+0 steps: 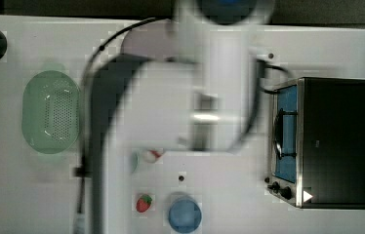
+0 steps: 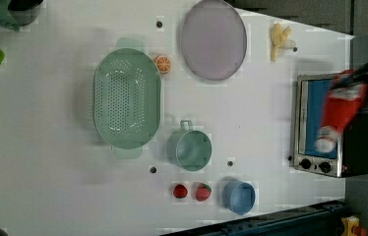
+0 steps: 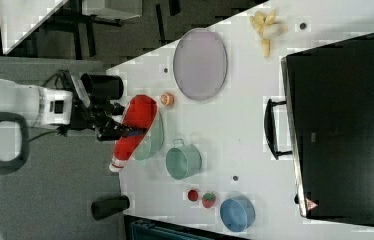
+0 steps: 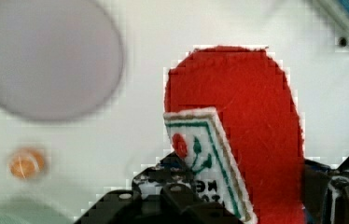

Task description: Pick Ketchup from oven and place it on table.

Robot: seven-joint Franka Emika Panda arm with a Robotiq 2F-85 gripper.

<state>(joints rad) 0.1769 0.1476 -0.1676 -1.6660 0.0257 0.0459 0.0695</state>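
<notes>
Clearly the tool [image 3: 120, 131] is pinching the ketchup [image 3: 134, 130] around its red body — the bottle hangs tilted in the air, white cap lowest in the right view. In the left view the ketchup [image 2: 342, 110] shows in front of the oven [image 2: 320, 125], above the white surface [image 2: 251, 128] — touching neither, the oven's door shut.

top view straight overhead, left and right views high (sharing oven [image 2: 320, 125]), wrist view close
</notes>
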